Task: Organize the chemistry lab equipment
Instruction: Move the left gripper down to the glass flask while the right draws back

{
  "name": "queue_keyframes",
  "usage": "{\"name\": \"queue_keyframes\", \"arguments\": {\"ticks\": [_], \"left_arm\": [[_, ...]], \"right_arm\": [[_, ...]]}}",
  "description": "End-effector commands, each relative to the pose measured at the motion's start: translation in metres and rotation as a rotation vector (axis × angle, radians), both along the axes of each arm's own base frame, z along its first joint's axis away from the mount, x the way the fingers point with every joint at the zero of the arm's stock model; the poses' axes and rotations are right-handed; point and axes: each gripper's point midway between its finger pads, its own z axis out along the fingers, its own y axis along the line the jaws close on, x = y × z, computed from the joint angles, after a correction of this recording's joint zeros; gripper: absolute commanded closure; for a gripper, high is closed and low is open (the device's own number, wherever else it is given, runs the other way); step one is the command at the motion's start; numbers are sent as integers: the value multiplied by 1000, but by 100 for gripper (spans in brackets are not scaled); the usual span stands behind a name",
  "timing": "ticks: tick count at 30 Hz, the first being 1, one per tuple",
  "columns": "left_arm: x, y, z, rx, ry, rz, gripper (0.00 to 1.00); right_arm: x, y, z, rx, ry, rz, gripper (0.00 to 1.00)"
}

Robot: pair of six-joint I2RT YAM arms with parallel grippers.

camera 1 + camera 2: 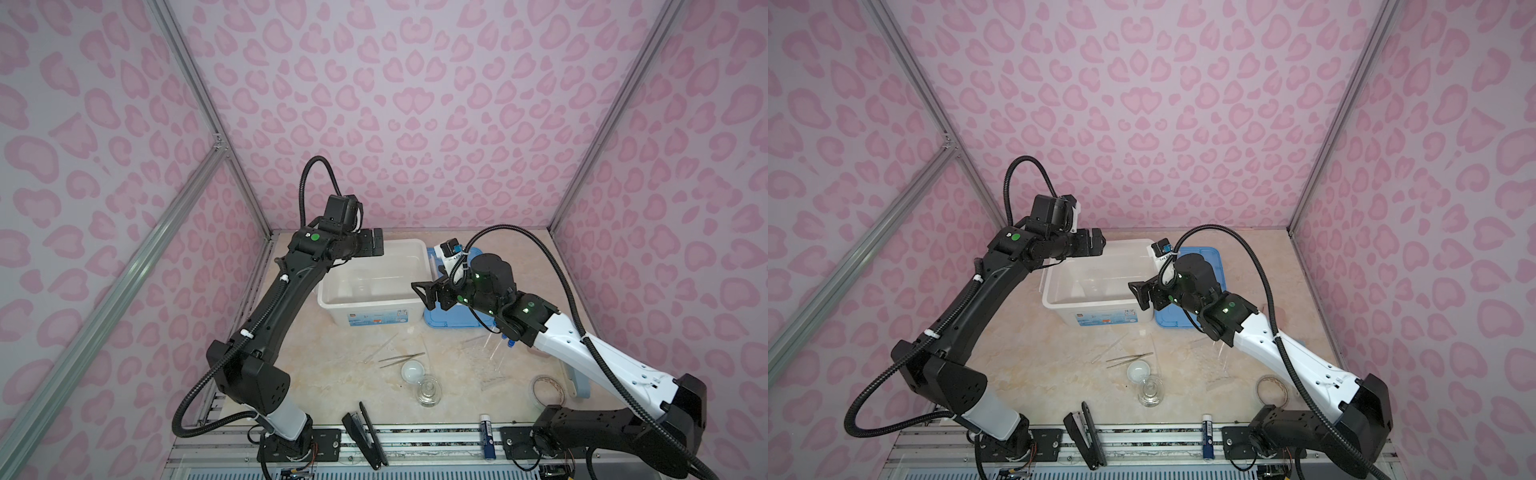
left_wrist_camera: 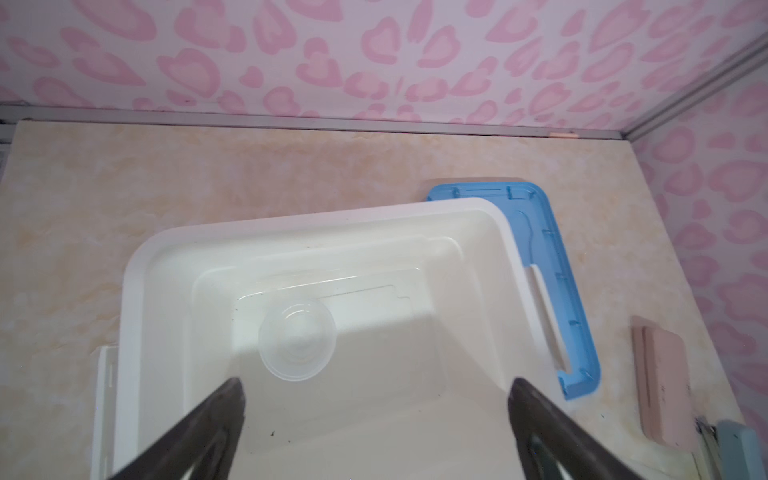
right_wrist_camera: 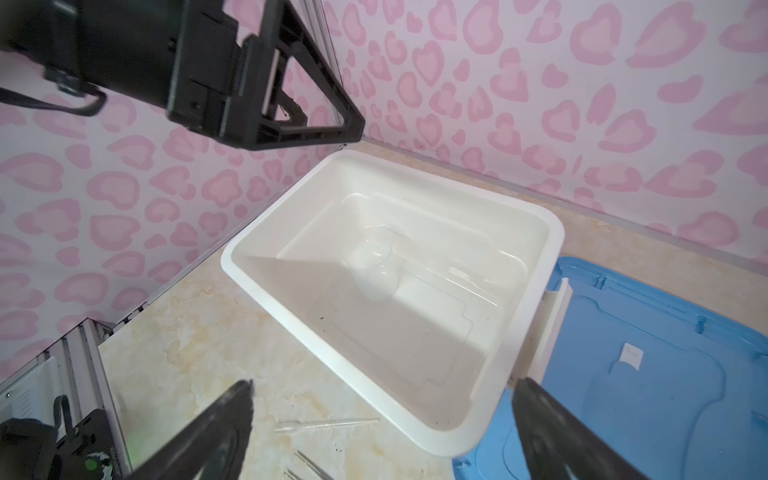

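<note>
Both grippers hung empty with their jaws spread wide over the white plastic bin (image 1: 332,297). The left gripper (image 2: 376,386) hovered above the bin's far left corner, and a clear flask (image 2: 297,338) lay on the bin floor just beyond its fingertips, apart from them. The right gripper (image 3: 382,388) stood at the bin's right side, over the seam between the bin and the blue lid (image 3: 648,374) lying beside it. The rest of the equipment lay on the table nearer the front, well apart from both grippers: a thin clear dropper (image 3: 328,424), metal tweezers (image 1: 401,358), a white domed round piece (image 1: 412,370) and, touching it, a clear glass jar (image 1: 429,390).
</note>
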Motion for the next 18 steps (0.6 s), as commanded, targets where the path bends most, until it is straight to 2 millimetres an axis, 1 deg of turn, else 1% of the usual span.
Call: {"name": "queue_keyframes", "arguments": {"ticks": [1,3,5,8,9,10,11,12,13,14,16,18], "left_arm": [[-48,-20,-3,12,91,-131,1],[-69,-35,-3,-2,109,-198,2],[-90,-49,-9,-9,134,-264,2],[-117,-71,-27,-18,165,-315,2],[-126,-76,-31,3,172,-331,2],[-134,-78,-36,19,181,-331,2],[-141,-81,-40,20,194,-337,2],[-149,-86,-45,7,204,-344,2],[-157,-91,-50,-7,212,-358,2],[-166,-97,-56,-23,216,-375,2],[-186,-110,-74,-42,229,-404,0],[-206,-122,-102,-15,264,-430,1]], "right_arm": [[-12,-21,-15,-78,31,-20,2],[-19,-34,-20,-96,43,-33,2],[-28,-48,-24,-104,55,-44,2],[-38,-63,-32,-97,78,-55,2],[-43,-69,-35,-94,89,-61,2],[-47,-73,-38,-96,98,-62,2],[-53,-75,-40,-99,99,-50,5],[-61,-75,-42,-93,98,-22,8],[-69,-74,-43,-78,92,6,9],[-76,-76,-43,-61,86,20,9],[-83,-82,-46,-44,89,9,5],[-89,-88,-53,-51,104,1,3]]}}
